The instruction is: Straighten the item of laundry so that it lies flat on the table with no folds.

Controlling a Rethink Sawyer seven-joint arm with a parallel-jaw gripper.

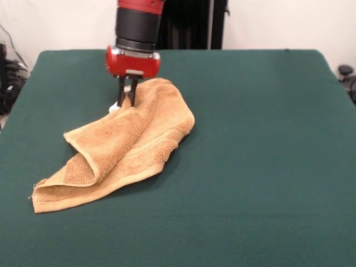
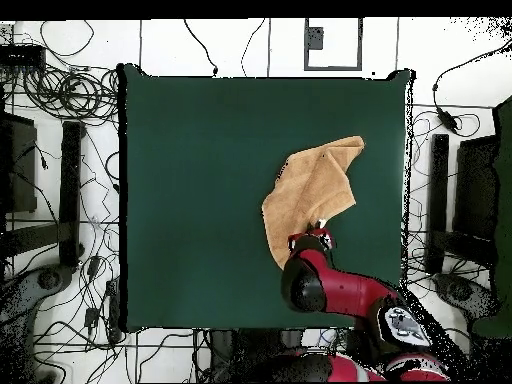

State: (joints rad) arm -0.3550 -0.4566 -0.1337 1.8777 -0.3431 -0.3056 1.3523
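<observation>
The item of laundry (image 1: 129, 146), a tan-orange terry towel, lies crumpled and folded over itself on the left half of the dark green table (image 1: 256, 144). One corner trails toward the near left. My gripper (image 1: 127, 103) comes down at a tilt at the towel's far edge, its two dark fingers close together and pinched on the cloth beside a small white tag (image 1: 114, 108). In the overhead view the towel (image 2: 312, 188) lies right of the table's (image 2: 190, 180) centre, and the gripper (image 2: 318, 232) sits at the towel's lower end.
Bare green cloth stretches wide to the right of the towel and in front of it in the front view. Cables and dark equipment (image 2: 60, 180) ring the table on the floor.
</observation>
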